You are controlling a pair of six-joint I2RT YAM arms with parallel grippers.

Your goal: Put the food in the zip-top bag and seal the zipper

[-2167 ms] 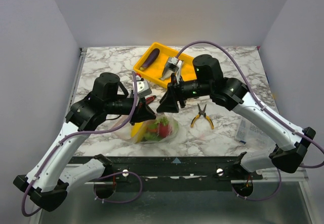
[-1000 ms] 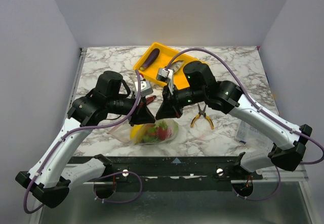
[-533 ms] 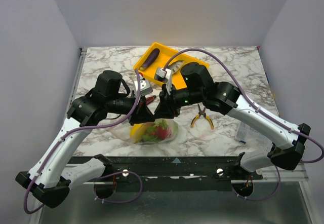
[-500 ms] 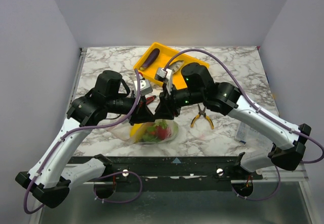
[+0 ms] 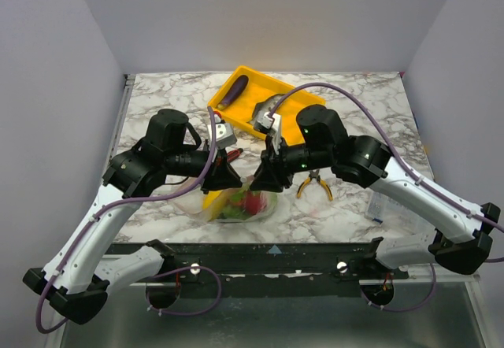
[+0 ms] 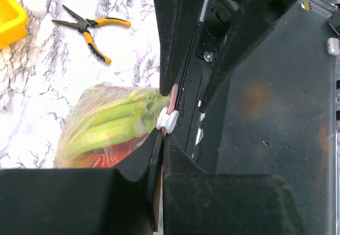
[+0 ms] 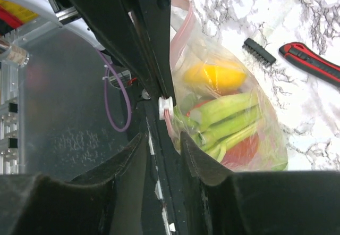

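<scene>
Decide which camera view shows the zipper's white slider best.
The left wrist view: the white slider sits mid-frame and largest, on the pink zipper at the zip-top bag's mouth. The right wrist view shows it too, but smaller. In the top view the left gripper and right gripper crowd over it, nearly hiding it.

A white marble-patterned table [image 5: 354, 104] with grey veining sits enclosed by 3 plain pale lavender-grey walls [image 5: 268, 17] under even light, a dark metal rail [image 5: 272, 255] running along its near edge.
</scene>
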